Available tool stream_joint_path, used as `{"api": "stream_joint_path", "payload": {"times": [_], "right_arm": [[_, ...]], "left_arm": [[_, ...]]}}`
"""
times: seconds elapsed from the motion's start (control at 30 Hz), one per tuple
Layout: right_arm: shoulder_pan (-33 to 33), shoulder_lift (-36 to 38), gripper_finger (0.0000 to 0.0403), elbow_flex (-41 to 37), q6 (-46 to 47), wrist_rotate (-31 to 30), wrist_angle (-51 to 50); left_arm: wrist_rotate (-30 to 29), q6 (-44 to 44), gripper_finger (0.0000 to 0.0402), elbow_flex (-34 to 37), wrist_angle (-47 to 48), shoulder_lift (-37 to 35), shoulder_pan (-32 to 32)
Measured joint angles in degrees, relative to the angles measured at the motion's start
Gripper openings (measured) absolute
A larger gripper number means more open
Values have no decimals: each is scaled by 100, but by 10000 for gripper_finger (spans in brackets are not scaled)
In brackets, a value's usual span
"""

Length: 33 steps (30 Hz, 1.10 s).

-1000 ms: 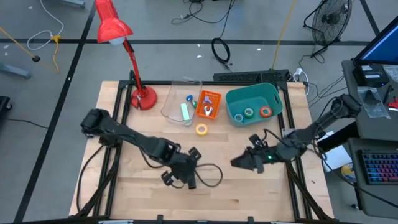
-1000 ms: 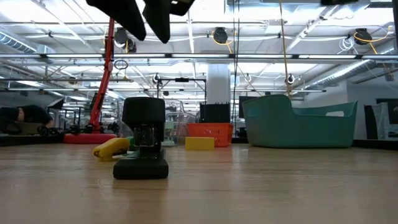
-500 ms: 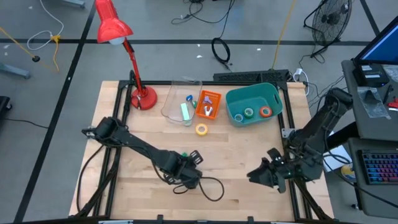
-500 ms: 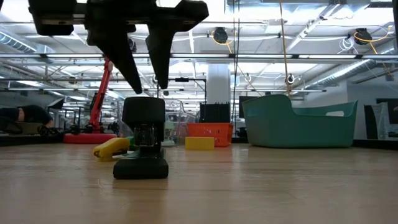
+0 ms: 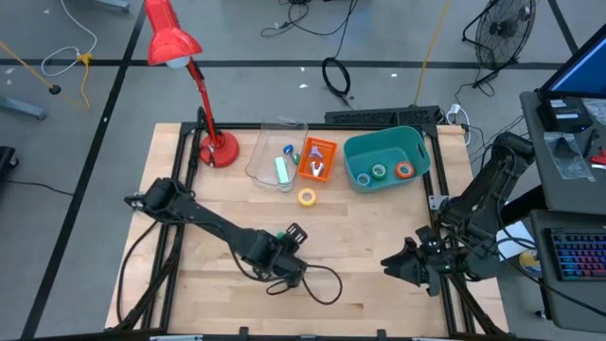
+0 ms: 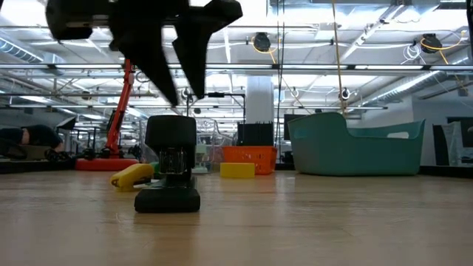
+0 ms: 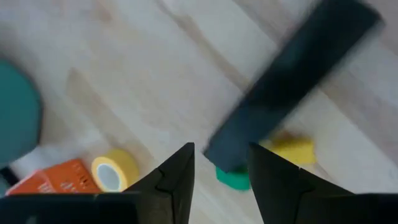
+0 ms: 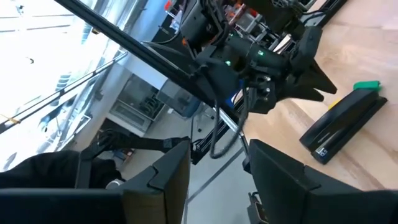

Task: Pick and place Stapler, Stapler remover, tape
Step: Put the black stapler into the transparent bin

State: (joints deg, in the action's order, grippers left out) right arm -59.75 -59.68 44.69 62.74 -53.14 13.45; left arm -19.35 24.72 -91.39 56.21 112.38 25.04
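Now the left gripper (image 7: 221, 168), jaws apart and empty, hangs just above the black stapler (image 7: 292, 81) lying near the table's front middle. Picking up the stapler appears the step in hand; next, descend and close. The right gripper (image 5: 390, 262) waits open at the table's right edge.

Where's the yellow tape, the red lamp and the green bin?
Yellow tape (image 5: 307, 197), high view, on its ring.
Red lamp (image 5: 172, 38), high view, on its shade.
Green bin (image 5: 388, 143), high view, on its far rim.

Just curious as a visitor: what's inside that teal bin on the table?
Inside the teal bin, three tape rolls lie on its floor: blue, green and orange. Its wall hides them in the low view.
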Motion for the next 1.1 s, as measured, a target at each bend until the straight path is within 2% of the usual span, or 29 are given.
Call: {"api": "stream_joint_path", "payload": {"times": [0.1,0.27,0.47,0.6,0.73,0.9,1.0,1.03,1.1], "right_arm": [[0,0,157,0,-44,-52,-2],[0,0,157,-2,-109,-101,-2],[0,0,157,-2,-228,-107,0],[2,0,157,-2,-332,-110,1],[2,0,157,-2,-364,-173,2],[2,0,157,-3,-365,-258,-1],[2,0,157,-4,-372,-258,0],[2,0,157,-4,-389,-258,0],[2,0,157,-4,-387,-258,0]], "left_arm": [[56,-169,148,0,-312,0,47],[343,851,148,0,-742,54,180],[726,529,148,0,-693,55,167],[1187,279,156,0,-652,109,143],[1048,-54,185,9,-746,190,173],[151,-1320,211,4,-1493,109,214],[28,-2001,216,-2,-1518,90,192],[19,-2508,218,-20,-1349,93,169],[74,-4629,220,-100,-861,103,42]]}}
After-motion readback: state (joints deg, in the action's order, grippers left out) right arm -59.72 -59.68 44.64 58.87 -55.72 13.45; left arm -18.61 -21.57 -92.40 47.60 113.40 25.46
